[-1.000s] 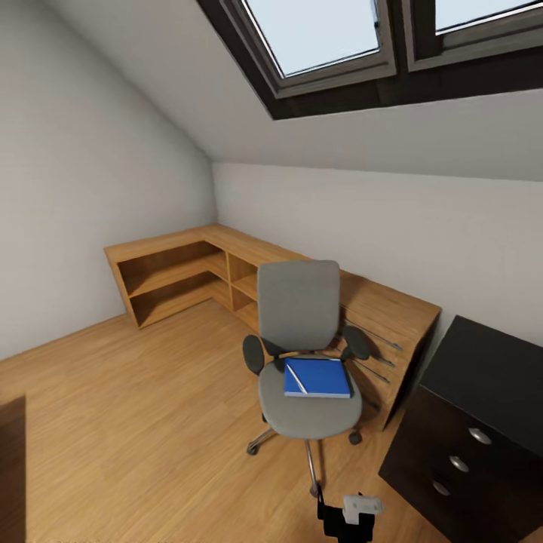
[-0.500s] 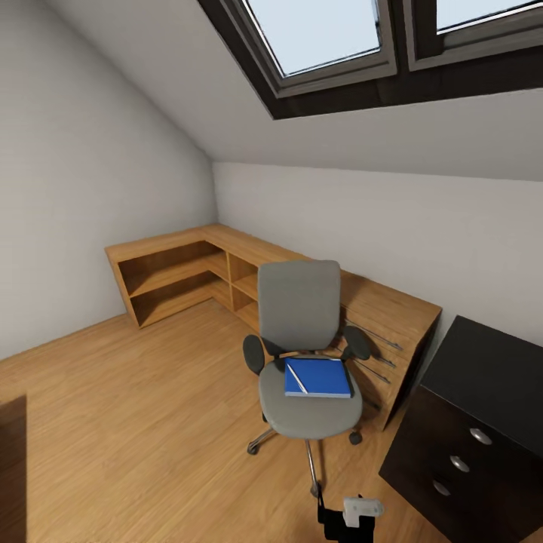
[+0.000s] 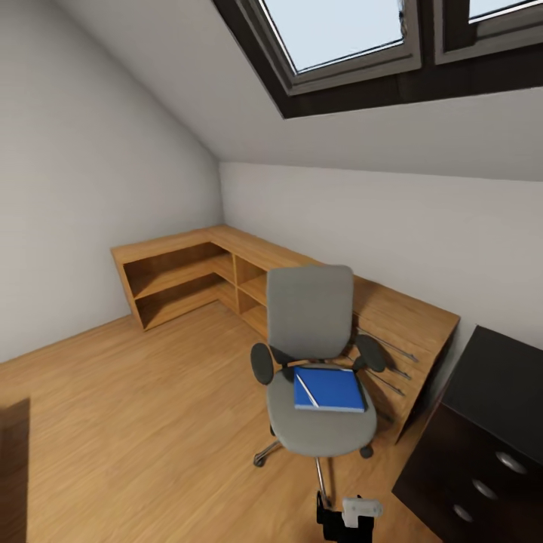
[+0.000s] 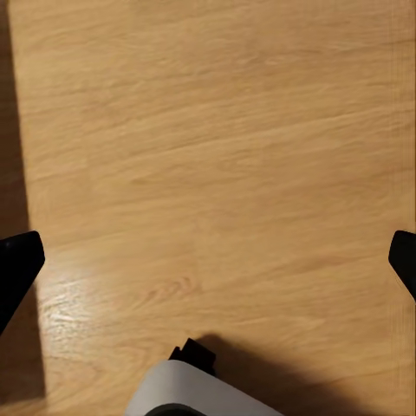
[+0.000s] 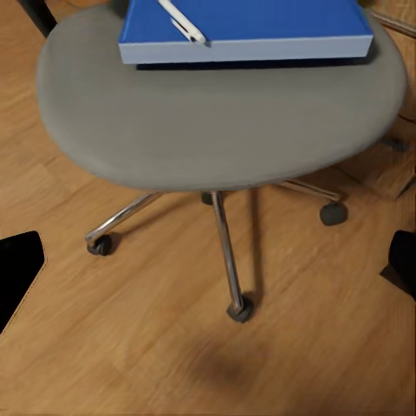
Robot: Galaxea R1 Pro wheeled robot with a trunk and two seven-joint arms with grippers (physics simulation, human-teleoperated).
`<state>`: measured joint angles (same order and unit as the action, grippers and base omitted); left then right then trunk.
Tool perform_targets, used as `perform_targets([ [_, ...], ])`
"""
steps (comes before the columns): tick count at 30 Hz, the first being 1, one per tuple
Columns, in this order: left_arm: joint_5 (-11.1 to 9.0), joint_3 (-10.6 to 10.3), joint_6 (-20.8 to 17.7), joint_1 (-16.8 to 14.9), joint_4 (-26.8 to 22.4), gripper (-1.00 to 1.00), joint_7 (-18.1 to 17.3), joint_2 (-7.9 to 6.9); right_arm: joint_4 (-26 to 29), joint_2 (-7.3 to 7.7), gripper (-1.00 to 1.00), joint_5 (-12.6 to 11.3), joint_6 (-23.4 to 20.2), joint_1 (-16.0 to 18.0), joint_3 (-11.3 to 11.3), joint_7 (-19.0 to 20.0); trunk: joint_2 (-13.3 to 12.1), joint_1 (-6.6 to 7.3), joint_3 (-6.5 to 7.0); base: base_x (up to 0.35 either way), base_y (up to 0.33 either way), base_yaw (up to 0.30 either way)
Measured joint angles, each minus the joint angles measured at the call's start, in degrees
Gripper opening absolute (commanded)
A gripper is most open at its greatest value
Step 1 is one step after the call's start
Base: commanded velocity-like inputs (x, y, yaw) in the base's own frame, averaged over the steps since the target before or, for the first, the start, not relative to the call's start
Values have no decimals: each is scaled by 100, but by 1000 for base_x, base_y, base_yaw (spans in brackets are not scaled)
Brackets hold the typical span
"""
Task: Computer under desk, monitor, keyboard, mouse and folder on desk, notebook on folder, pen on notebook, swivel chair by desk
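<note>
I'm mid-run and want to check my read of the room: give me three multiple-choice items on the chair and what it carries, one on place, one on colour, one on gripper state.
1. Where does the blue book lie?
A. on the floor
B. on the swivel chair's seat
C. on the wooden desk

2. What colour is the swivel chair's upholstery?
A. grey
B. red
C. black

3. How does the right gripper stand?
A. shut on the pen
B. shut on the chair's armrest
C. open, holding nothing

Answers:
1 B: the blue book rests on the swivel chair seat.
2 A: back and seat are grey.
3 C: the right gripper fingers sit wide apart; the pen lies on the book.
</note>
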<state>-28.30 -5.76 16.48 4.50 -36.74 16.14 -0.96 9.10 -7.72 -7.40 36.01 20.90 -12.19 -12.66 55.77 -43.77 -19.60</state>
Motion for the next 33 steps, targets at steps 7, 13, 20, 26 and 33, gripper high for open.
perform_targets([
  [7,4,0,0,1,0,100,0,0,0,6,100,-1,0,-1,7,0,-1,-2,0,38,14,177],
  [13,-2,0,-8,1,8,100,0,0,0,9,100,-1,0,1,12,1,-1,-2,0,3,1,25],
  [20,-2,0,-9,1,9,100,0,0,3,8,100,-2,2,1,10,0,0,-1,0,30,0,3],
  [26,-3,-1,-9,0,9,100,0,0,3,10,100,-2,4,-1,12,0,0,1,0,271,0,0],
  [33,1,-5,-9,1,9,100,0,0,3,14,100,-2,0,2,13,1,0,-1,0,51,0,0],
])
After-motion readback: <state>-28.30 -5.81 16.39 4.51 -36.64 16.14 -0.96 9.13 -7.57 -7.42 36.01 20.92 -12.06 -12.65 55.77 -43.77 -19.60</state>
